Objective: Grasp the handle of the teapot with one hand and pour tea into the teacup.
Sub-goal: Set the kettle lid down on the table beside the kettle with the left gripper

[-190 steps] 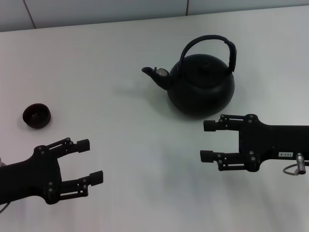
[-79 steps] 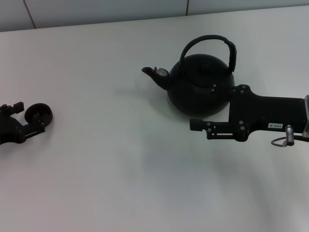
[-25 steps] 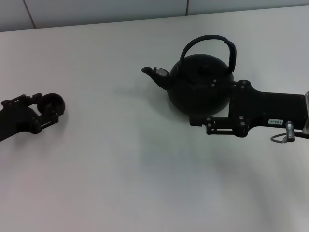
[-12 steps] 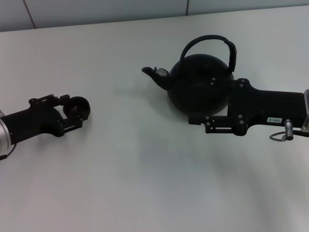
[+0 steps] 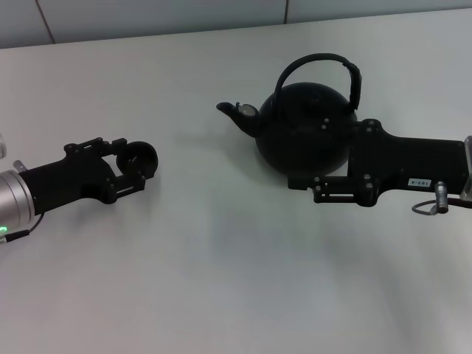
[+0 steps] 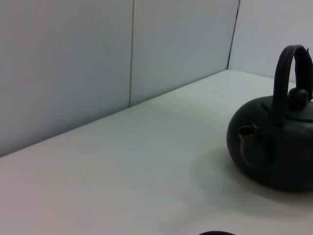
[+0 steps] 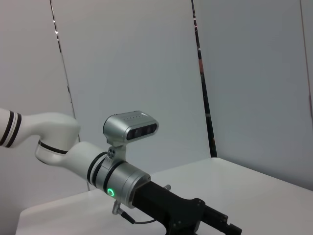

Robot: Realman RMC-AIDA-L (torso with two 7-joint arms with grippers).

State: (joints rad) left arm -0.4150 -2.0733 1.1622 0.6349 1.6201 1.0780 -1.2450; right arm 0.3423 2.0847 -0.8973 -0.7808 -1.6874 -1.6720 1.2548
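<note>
Here, on a pale, smooth surface (image 5: 236, 280), the left gripper (image 5: 133, 164) has its fingers clenched around the teacup (image 5: 139, 158), a tiny round dark bowl without a handle, carried at the left side of the scene, well apart from the teapot (image 5: 306, 136). The teapot, a large round matte black vessel with a short curved spout, stands toward the right. Its handle (image 5: 318, 62), a thick black arch over the lid, is free. The right gripper (image 5: 301, 182) sits raised against the teapot's front, below the handle; its fingers are open. Judged from here, that raised gripper could shove the pot, and the smooth little cup could slip from its hold.
</note>
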